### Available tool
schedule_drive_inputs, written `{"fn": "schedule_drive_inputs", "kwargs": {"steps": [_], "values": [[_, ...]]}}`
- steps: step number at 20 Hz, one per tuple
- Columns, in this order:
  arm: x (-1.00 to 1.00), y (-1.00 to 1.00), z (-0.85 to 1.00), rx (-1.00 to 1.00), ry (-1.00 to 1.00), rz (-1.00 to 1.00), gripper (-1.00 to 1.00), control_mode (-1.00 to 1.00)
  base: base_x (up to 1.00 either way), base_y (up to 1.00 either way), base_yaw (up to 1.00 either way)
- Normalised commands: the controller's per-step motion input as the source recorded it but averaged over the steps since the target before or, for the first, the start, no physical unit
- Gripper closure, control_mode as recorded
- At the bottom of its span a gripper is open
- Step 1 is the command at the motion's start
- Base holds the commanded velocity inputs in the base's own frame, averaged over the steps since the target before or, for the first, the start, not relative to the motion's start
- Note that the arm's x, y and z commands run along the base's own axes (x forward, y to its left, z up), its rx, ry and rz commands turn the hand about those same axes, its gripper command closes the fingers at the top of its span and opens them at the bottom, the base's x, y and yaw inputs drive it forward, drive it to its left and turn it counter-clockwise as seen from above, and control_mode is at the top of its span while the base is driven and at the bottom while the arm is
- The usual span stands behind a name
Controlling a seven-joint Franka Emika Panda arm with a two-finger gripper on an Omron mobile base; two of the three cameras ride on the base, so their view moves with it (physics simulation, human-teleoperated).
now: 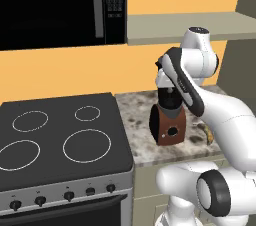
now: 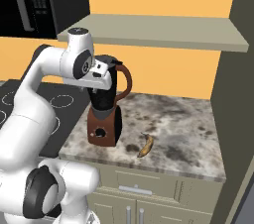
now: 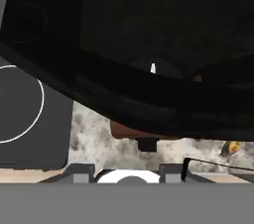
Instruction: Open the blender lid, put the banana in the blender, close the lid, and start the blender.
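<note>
From the left base camera, the blender (image 1: 169, 120) stands on the speckled stone surface (image 1: 140, 120) just to the right of the black stove (image 1: 60, 135). Its squat brown base with the round black button faces the camera, and the dark jar rises behind the white arm's forearm, which crosses in front of the jar's upper part. The end effector (image 1: 164, 81) sits at the top of the jar, largely hidden by the arm, so its jaws cannot be read here. A sliver of the banana (image 1: 207, 133) shows on the surface to the right of the blender, partly behind the arm. A black microwave (image 1: 60, 7) hangs above the stove.

From the right base camera, the blender (image 2: 105, 114) is near the left end of the surface (image 2: 178, 124), with its reddish-brown handle curving out to the right. The end effector (image 2: 102, 75) is pressed against the top of the jar, where the blender lid (image 2: 110, 60) sits as a dark cap on the jar's rim; whether the fingers clasp it cannot be told from this side. The banana (image 2: 146, 145) lies flat on the surface, to the right of the blender and nearer the front edge, apart from it. A pale shelf (image 2: 158, 32) runs along the wall above.

In the hand camera, the dark, see-through blender jar is very close to the lens. Below it lie the blender's brown base (image 3: 144, 133), the speckled surface (image 3: 94, 139), a stove burner ring at the left, and the banana's tip (image 3: 231, 147) at the far right. The fingertips (image 3: 79, 172) stand well apart at the bottom edge; the end effector is partly open, though what it grips cannot be told.
</note>
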Motion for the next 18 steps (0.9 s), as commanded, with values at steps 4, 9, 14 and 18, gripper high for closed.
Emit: {"fn": "schedule_drive_inputs", "kwargs": {"steps": [4,9,14,18], "values": [[-0.17,0.00,0.00,0.00,-0.05,0.00,-1.00,-1.00,0.00,0.00,0.00],[-0.16,-0.01,0.29,0.00,-0.14,-0.08,-1.00,-1.00,0.00,0.00,0.00],[-0.11,0.00,1.00,0.00,-0.22,-0.11,-1.00,-1.00,0.00,0.00,0.00],[0.07,-0.12,0.76,0.00,-0.03,-0.04,-1.00,-1.00,0.00,0.00,0.00]]}}
